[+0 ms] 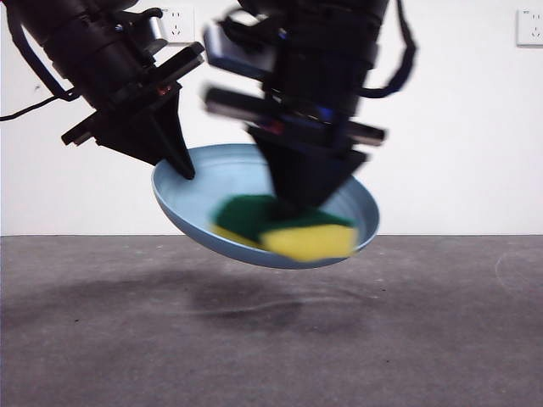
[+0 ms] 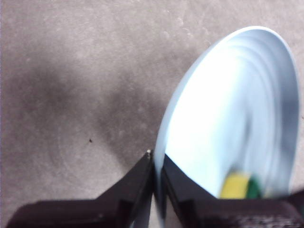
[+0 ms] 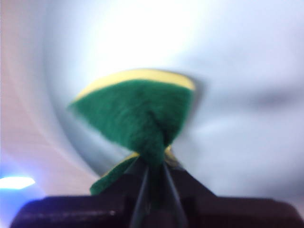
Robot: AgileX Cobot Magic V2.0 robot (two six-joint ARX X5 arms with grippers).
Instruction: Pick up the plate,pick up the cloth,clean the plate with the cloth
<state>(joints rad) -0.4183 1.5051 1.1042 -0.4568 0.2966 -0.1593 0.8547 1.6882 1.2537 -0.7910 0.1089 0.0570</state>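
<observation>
The light-blue plate [image 1: 221,182] hangs tilted above the table in the front view. My left gripper [image 1: 182,165] is shut on its left rim. The left wrist view shows the jaws pinching the rim of the plate [image 2: 228,118] at my left gripper [image 2: 156,164]. My right gripper [image 1: 301,199] is shut on the cloth [image 1: 288,227], a yellow sponge with a green scouring layer, and presses it inside the plate. In the right wrist view the cloth [image 3: 137,114] is pinched and folded at my right gripper [image 3: 154,168], against the plate's inner face [image 3: 237,71]. The cloth also shows in the left wrist view [image 2: 237,186].
The grey table top [image 1: 271,339] lies below the raised plate, with the plate's shadow on it. A white wall stands behind with a socket [image 1: 530,25] at the upper right and another [image 1: 178,24] at the upper left.
</observation>
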